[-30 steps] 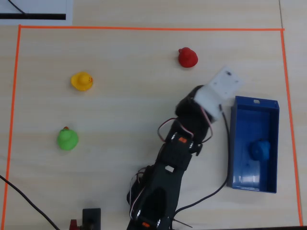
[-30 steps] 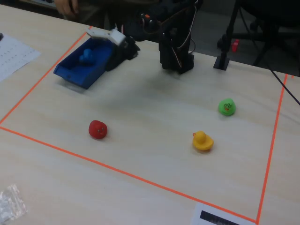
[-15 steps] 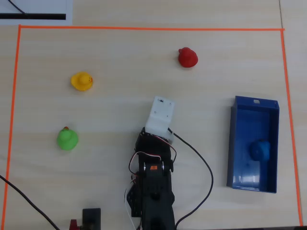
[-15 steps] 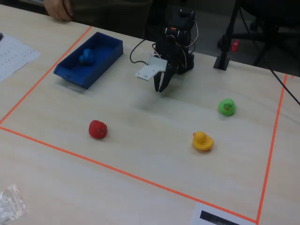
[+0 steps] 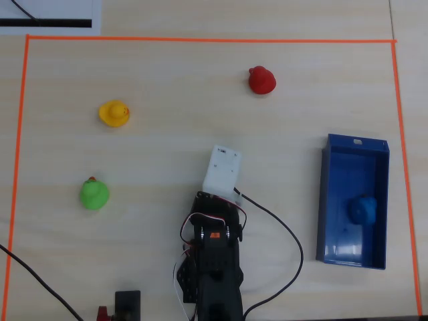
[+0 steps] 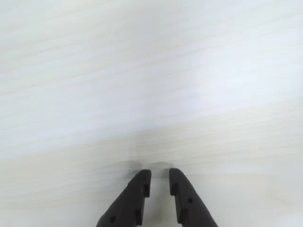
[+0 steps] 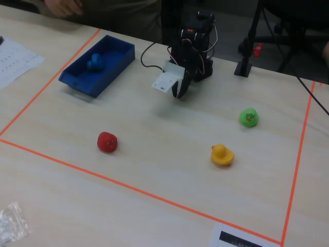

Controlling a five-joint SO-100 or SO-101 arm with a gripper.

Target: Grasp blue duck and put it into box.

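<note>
The blue duck (image 5: 363,208) lies inside the box (image 5: 324,200), a long dark-blue tray at the right of the overhead view; in the fixed view the duck (image 7: 94,60) rests in the box (image 7: 82,85) at the upper left. My gripper (image 7: 178,95) hangs over bare table near the arm's base, far from the box. In the wrist view the gripper (image 6: 160,176) points at plain wood, its two dark fingers drawn close with only a thin gap and nothing between them. From overhead a white wrist plate (image 5: 222,167) hides the fingers.
A red duck (image 5: 261,80), a yellow duck (image 5: 114,113) and a green duck (image 5: 94,194) sit apart on the table inside an orange tape border (image 5: 200,39). Cables trail from the arm's base (image 5: 214,267). A black post (image 7: 243,67) stands beside the arm.
The arm swung away from the box, back over the middle of the table near its base, and pulled in slightly. The blue duck stayed in the box.
</note>
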